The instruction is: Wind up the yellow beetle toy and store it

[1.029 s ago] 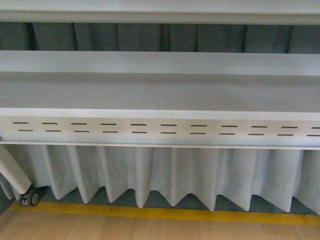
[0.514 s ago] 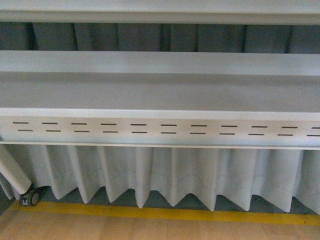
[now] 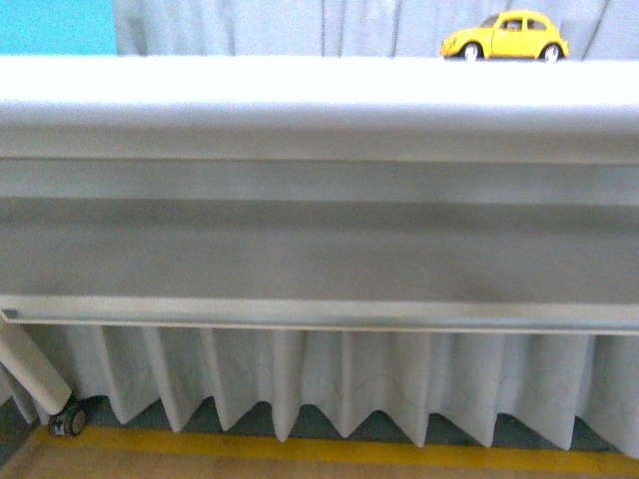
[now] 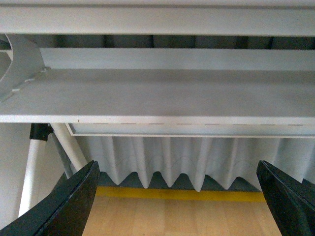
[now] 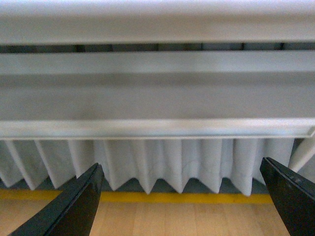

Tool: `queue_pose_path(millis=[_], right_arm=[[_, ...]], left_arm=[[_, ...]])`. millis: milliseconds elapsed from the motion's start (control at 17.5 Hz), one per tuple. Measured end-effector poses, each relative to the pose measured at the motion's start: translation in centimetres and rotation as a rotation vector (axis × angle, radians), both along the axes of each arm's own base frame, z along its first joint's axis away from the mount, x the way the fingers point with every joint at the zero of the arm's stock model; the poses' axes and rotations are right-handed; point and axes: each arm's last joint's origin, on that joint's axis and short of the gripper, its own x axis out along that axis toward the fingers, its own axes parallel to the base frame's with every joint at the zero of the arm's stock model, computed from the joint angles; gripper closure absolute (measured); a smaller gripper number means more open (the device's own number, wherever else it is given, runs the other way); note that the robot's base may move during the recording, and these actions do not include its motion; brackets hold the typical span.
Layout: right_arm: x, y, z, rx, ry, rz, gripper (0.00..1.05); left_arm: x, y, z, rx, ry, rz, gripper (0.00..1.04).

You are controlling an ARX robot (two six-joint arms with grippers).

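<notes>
Fingers of both arms are released. The left fingers [image 4: 69,206] stand spread wide, with only floor and cloth showing between the two dark tips, and the right fingers [image 5: 74,206] are spread just as wide. Both arms hang low in front of the table [image 3: 319,100], neither touching it.

In the front view the table is blurred; its pale near edge runs the full width, with grey rails under it. Below the rails a pleated white cloth skirt [image 3: 349,379] hangs nearly to the floor [image 3: 30,464], which is light wood. Behind the table top, on the far side, hangs a grey curtain [image 3: 250,25]. A yellow line [image 3: 349,451] runs along the floor from left to right, just in front of the skirt's hem. At the far left a turquoise panel [image 3: 55,25] shows above the table. A white leg [image 3: 30,364] slants down at the near left.

The yellow beetle toy [image 3: 506,36] stands upright on the table top at the far right, side-on with its nose to the left, well apart from both arms. A small wheel [image 3: 68,421] sits at the foot of the leg.
</notes>
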Motion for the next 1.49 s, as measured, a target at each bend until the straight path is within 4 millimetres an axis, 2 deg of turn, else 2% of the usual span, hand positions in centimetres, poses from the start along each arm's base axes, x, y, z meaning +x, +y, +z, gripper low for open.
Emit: queue_pose_path(millis=[1486], right_arm=[[0.01,0.00,0.02,0.002,-0.002,0.001,0.07]], left_arm=[[0.00,0.00,0.04,0.000,-0.004,0.000,0.07]])
